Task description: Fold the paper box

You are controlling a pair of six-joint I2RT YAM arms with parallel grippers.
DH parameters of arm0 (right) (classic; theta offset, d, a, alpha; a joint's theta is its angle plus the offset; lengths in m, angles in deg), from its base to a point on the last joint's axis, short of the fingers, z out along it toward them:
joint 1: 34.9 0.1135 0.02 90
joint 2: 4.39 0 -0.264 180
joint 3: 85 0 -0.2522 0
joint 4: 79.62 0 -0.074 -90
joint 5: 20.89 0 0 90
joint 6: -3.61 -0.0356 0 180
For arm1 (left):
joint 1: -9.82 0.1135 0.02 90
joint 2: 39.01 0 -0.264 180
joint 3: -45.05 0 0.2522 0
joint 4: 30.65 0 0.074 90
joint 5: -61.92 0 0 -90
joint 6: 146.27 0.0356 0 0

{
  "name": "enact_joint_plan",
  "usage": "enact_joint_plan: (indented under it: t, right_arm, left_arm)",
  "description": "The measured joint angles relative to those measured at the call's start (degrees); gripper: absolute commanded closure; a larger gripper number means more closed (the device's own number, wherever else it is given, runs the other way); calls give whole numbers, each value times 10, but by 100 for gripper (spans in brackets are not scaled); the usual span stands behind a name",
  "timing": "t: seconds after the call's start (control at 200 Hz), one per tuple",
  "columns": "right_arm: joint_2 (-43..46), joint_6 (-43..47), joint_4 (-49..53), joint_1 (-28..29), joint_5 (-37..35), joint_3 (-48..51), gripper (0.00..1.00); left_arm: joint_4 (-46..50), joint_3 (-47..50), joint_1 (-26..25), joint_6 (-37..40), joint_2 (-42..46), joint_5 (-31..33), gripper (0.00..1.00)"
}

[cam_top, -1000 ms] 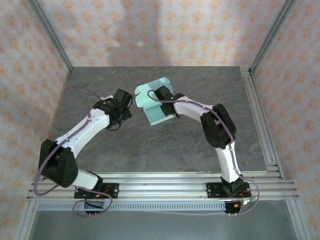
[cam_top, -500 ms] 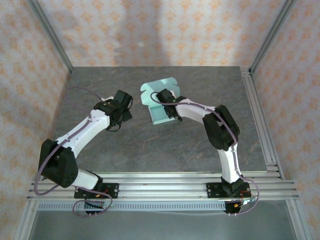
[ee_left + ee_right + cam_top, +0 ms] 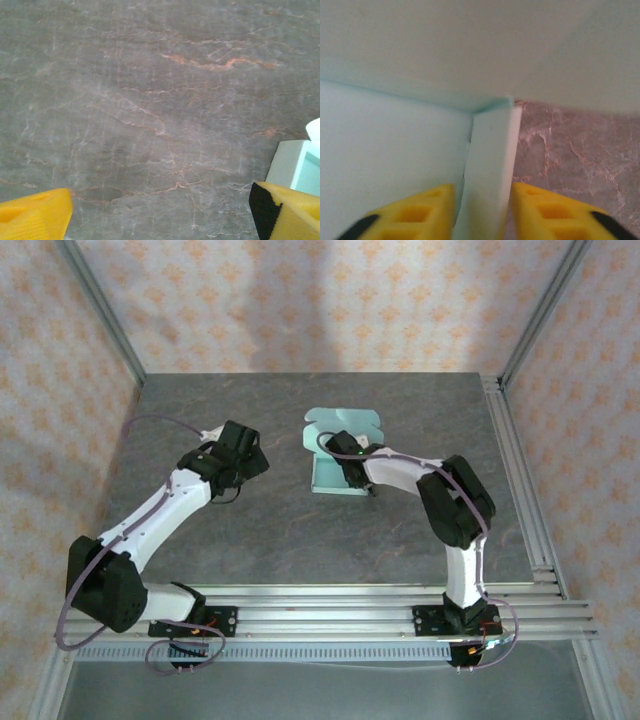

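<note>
The paper box [image 3: 343, 427] is pale mint card, partly folded, standing on the grey table a little right of centre at the back. My right gripper [image 3: 353, 471] sits on its right side. In the right wrist view the yellow fingers [image 3: 434, 210] stand on both sides of an upright side wall of the paper box [image 3: 487, 170], and the right gripper [image 3: 485, 215] is opening to let it go. My left gripper [image 3: 248, 453] hovers to the box's left, apart from it. Seen from the left wrist, the left gripper [image 3: 160, 220] is wide open over bare table, with a corner of the box [image 3: 292, 167] at the right edge.
The grey stone-patterned table [image 3: 290, 530] has an aluminium rail [image 3: 520, 470] along its right side and more rails along the near edge by the arm bases. Patterned walls close in the back and sides.
My right gripper has swung the box to the right and turned it, and is now letting go of its wall. My left arm has kept its gripper nearly in place, away from the box.
</note>
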Motion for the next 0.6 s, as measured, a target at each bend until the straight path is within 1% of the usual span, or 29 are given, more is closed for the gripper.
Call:
enact_joint_plan:
  t: [0.085, 0.155, 0.325, 0.375, 0.45, 0.52, 0.601]
  right_arm:
    - [45, -6, -26, -12, 26, 28, 45]
    - [82, -6, -49, -28, 49, 41, 41]
    - [159, 3, -115, -65, 102, 78, 37]
    - [179, 9, -131, -72, 117, 95, 36]
    - [209, 16, -147, -80, 141, 116, 34]
    - [234, 20, -156, -85, 160, 130, 33]
    - [256, 23, -163, -92, 177, 137, 32]
  left_arm:
    - [-24, 2, 0, 25, 9, -13, 8]
    - [-49, 2, 0, 52, 9, -26, 8]
    - [-80, -19, 0, 142, -25, -64, 7]
    - [-89, -30, 0, 171, -42, -77, 3]
    - [-95, -51, 0, 214, -64, -98, 4]
    - [-92, -87, 0, 255, -93, -122, 4]
    - [-81, -151, 2, 304, -141, -158, 4]
